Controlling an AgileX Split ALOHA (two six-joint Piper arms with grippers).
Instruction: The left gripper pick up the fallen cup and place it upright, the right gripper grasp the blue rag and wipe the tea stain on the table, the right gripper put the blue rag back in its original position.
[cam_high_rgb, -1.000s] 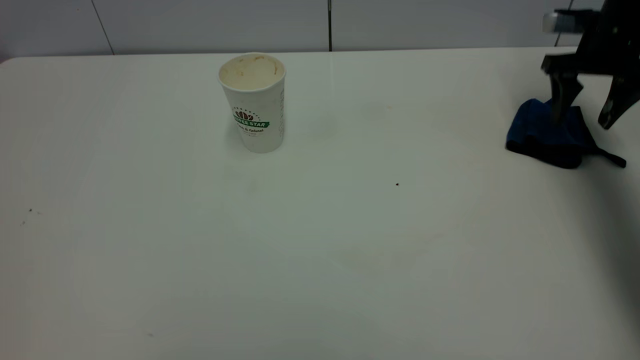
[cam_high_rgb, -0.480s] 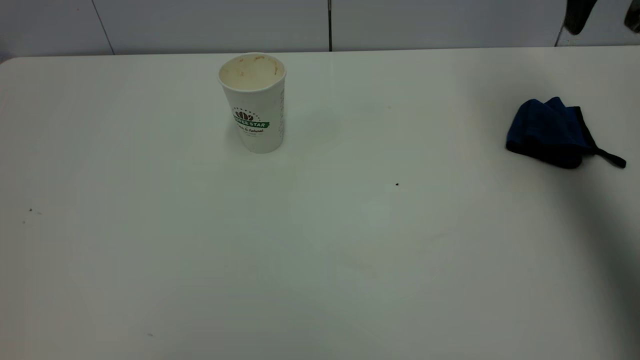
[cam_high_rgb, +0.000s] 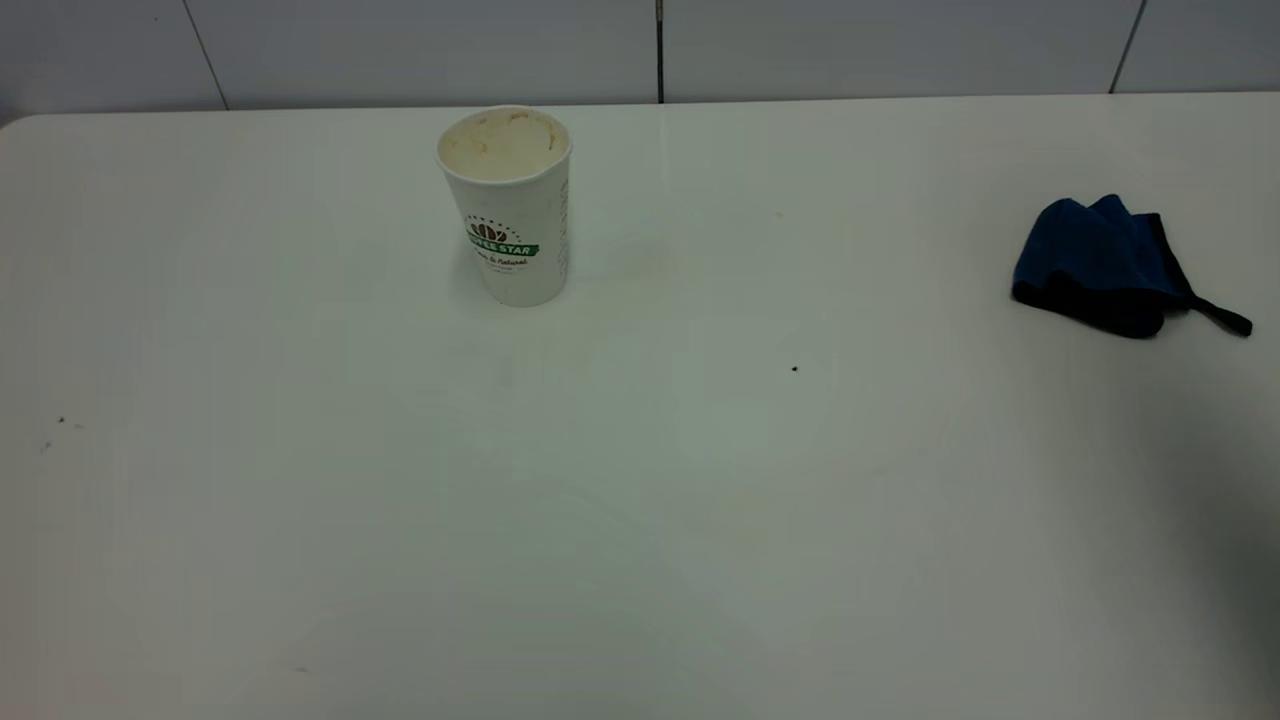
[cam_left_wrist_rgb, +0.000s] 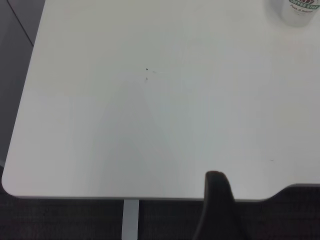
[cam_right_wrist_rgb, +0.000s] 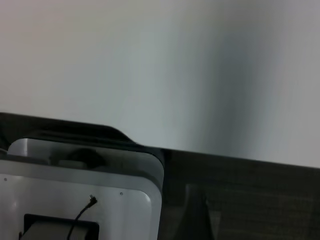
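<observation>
The cup (cam_high_rgb: 510, 205) stands upright at the back left of the table (cam_high_rgb: 640, 480), mouth up, its inside tea-stained. Its base also shows in the left wrist view (cam_left_wrist_rgb: 297, 10). The blue rag (cam_high_rgb: 1100, 265) lies crumpled at the right side, its strap pointing right, with nothing touching it. No distinct tea stain shows on the table. Neither gripper is in the exterior view. My left gripper (cam_left_wrist_rgb: 255, 192) is open and empty over the table's front edge, far from the cup. My right gripper (cam_right_wrist_rgb: 225, 200) is open and empty beyond the table edge.
A few dark specks (cam_high_rgb: 794, 368) dot the tabletop. The left wrist view shows the table's rounded corner (cam_left_wrist_rgb: 7, 185) and a leg (cam_left_wrist_rgb: 131, 220). A grey-white base plate (cam_right_wrist_rgb: 100, 195) with a cable sits below the table edge in the right wrist view.
My right gripper, open just above the rag a second ago, rose up and went out of the exterior view. The rag stayed on the table. The cup has not moved.
</observation>
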